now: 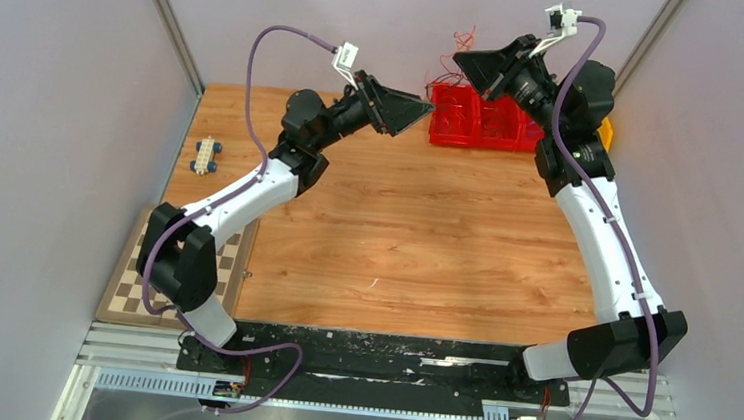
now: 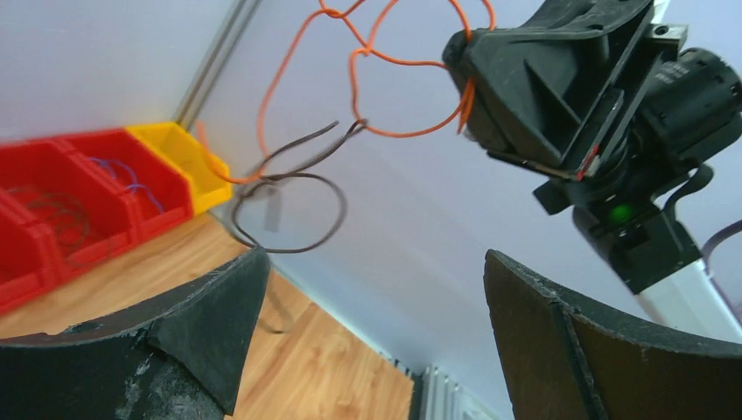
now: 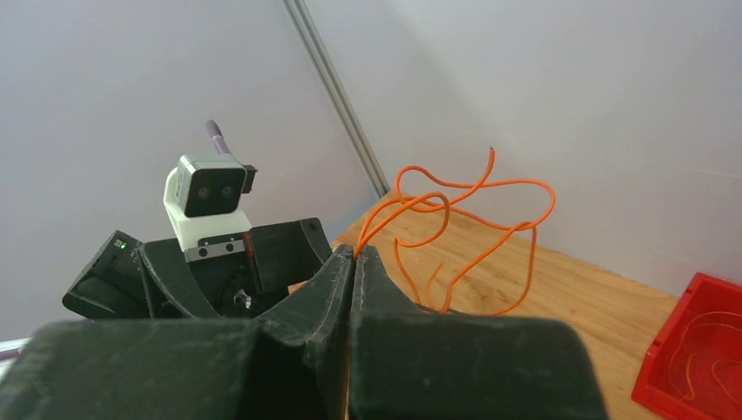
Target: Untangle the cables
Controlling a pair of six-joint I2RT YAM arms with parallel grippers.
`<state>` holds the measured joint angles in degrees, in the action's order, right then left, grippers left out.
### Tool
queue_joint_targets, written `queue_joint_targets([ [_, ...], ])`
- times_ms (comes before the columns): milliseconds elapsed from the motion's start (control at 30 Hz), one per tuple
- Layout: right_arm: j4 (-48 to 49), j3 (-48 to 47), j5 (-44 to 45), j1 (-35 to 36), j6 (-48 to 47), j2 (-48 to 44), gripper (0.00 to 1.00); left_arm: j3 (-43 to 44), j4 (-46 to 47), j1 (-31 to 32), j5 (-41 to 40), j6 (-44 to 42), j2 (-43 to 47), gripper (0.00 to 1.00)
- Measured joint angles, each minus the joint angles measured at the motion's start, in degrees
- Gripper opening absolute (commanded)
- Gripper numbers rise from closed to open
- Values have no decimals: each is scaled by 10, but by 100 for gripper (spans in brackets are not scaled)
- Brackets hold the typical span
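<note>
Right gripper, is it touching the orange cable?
Touching. The right wrist view shows the orange cable coming out from between the shut jaws of the right gripper, pinched there.

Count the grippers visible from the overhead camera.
2. The left gripper, open, hovers over the table's back centre; the right gripper, shut on the cables, hangs above the red bins.

top: overhead, whole table (image 1: pixel 415 244) | wrists: close, facing each other, sharing cables (image 2: pixel 357 122)

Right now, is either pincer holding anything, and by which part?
The right pincer is shut on the orange cable, pinching one strand at its fingertips; the dark cable dangles from it. The left pincer holds nothing.
</note>
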<state>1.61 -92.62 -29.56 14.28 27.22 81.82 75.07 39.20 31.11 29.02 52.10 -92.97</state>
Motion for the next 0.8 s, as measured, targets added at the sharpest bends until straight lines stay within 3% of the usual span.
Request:
queue_joint_targets([
  [233, 10, 14, 2, 29, 19, 1, 0, 22, -18, 27, -40, 44, -27, 99],
  [400, 14, 19, 15, 44, 32, 0, 0, 22, -52, 26, -74, 67, -47, 87],
  [800, 23, 39, 41, 71, 50, -11, 0, 23, -72, 22, -106, 94, -53, 79],
])
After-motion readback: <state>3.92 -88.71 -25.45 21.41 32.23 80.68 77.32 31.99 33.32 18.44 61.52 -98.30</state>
